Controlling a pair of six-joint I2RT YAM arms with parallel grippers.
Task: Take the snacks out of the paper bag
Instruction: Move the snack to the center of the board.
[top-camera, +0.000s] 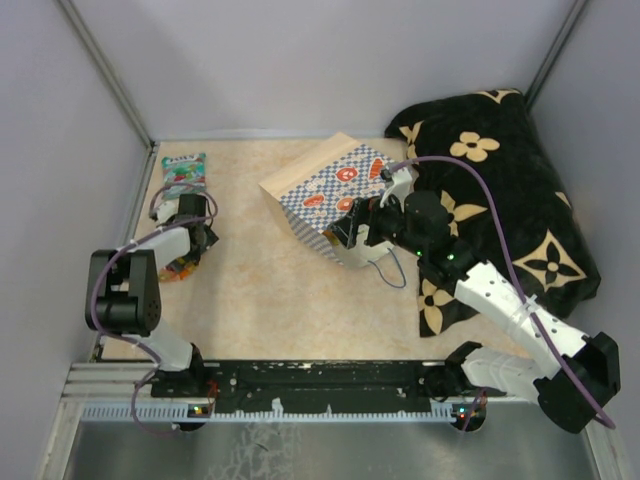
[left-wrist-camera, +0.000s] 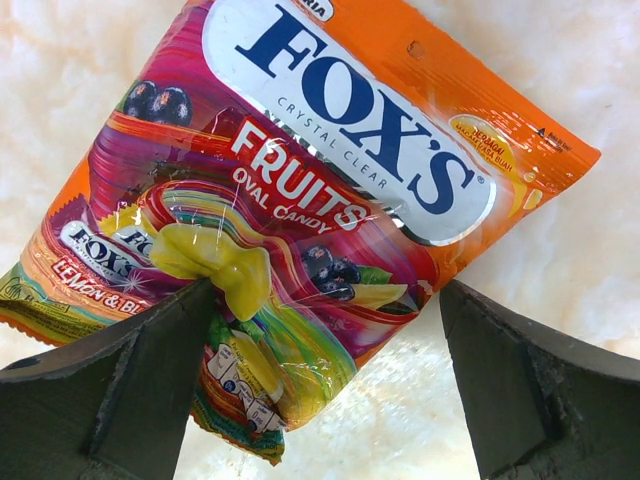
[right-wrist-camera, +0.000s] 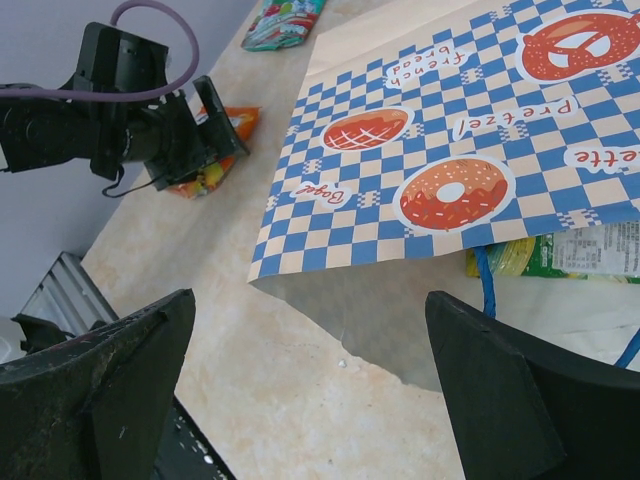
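Left claw (left-wrist-camera: 320, 300) is hanging spread wide over the orange packet (left-wrist-camera: 330, 170), fingers standing either side of its lower end and pinching nothing. The packet is lying flat on the table (top-camera: 260, 290), label up. Judging by that, it's lying released at the left side, well apart from the bag, prob. so the unloaded stuff isn't crowding the work area.

Right claw (right-wrist-camera: 310, 300) is also spread wide and empty, pointing into the mouth of the paper bag (right-wrist-camera: 430, 130). The bag is lying on its side, printed face up, opening turned toward the right arm. That's likely why this arm is reaching in while the left one is moving at the drop spot. Just inside the mouth a green-yellow packet (right-wrist-camera: 545, 255) is showing, w/ a blue cord handle (right-wrist-camera: 487, 280) trailing across the front of it; the claw isn't touching either.

Further out, a teal packet (top-camera: 183, 172) is sitting at the far-left corner of the table, and the black cloth (top-camera: 520, 190) is bunching up along the right side beside the bag.

Count: 1 bag, 1 cloth, 2 arms. Snacks in view – 3: two out on the table (orange, teal) and one visible in the bag. Whatever else is sitting deeper inside is hidden, so can't tell how many are left.
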